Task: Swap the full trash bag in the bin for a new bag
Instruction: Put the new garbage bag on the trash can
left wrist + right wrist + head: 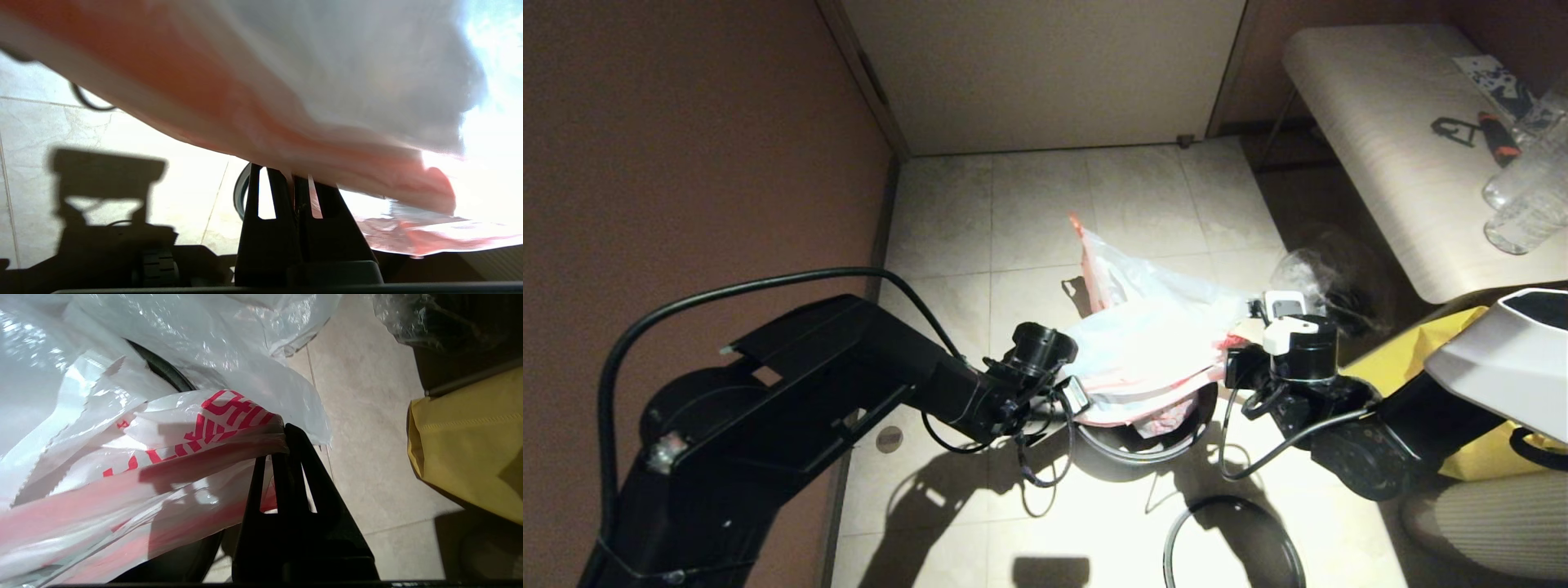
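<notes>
Nearest the robot, on the pale tiled floor (1029, 220): a thin grey hoop (1232, 539), lying flat and apart from the bin.

Just beyond it, the black bin (1143, 441), standing on the tiles between the two arms, its mouth smothered in plastic.

At the bin's left side, the left gripper (295, 179), fingers pressed together and clamped on the edge of bag plastic with an orange-pink band; which of the two bags this edge belongs to cannot be told.

At the bin's right side, the right gripper (286, 437), fingers likewise together, pinching the new bag (196, 428), milky white with large red characters, stretched over the bin's rim.

Heaped over and behind the bin, slack bag (1131, 302) plastic, thin and see-through, one orange-pink handle strip sticking up toward the far wall.

Right of the right arm, a yellow tote bag (470, 445), near but not touching the bin.

Past that, a clear bag with dark contents (1319, 273) at the foot of a pale bench (1372, 122).

Farther back on the bench, clear plastic bottles (1523, 196) and a small red-handled tool (1499, 139).
</notes>
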Available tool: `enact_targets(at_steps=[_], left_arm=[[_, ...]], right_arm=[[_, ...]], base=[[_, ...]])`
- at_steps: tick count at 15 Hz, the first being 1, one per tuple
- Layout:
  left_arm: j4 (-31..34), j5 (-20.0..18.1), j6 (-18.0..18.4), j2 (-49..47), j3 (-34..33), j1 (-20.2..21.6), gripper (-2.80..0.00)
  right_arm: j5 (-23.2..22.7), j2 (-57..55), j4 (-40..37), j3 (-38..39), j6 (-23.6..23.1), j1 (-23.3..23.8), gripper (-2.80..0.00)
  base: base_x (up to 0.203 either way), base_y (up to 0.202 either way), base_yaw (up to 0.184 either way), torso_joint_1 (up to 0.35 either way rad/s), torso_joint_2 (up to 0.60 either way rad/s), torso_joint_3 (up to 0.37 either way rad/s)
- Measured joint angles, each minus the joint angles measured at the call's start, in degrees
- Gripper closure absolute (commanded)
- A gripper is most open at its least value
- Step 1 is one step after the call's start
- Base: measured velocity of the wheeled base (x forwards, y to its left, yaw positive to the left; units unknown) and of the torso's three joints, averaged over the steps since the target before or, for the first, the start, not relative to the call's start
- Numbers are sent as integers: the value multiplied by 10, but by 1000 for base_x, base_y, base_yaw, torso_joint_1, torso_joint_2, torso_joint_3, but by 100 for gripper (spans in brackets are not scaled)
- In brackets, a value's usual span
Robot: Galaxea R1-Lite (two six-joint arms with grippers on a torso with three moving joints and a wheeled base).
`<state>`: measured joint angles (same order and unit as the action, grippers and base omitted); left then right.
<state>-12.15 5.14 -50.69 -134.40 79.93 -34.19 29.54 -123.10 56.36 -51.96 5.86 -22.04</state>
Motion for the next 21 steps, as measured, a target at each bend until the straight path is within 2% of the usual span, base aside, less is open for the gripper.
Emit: enact_targets(at_steps=[4,8,10,13,16,21], left_arm=[[-4,5,10,39,-28,-2,0],[-10,32,14,40,-70,3,0],[-11,35,35,40,-82,15,0],[-13,36,43,48,-86,22,0],[-31,38,72,53,-83,32,0],[-30,31,98,52,-89,25,0]], right_arm=[[0,-4,1,17,28,-3,0],[1,-27,1,21,39,-24,0],[6,-32,1,35,42,-33,0],[12,-34,1,63,50,-36,0],[12,-35,0,84,65,-42,0],[12,-52,1,103,67,-45,0]], base=[[0,0,0,0,0,0],[0,0,0,0,0,0],[0,0,0,0,0,0],[0,0,0,0,0,0],[0,0,0,0,0,0],[0,0,0,0,0,0]])
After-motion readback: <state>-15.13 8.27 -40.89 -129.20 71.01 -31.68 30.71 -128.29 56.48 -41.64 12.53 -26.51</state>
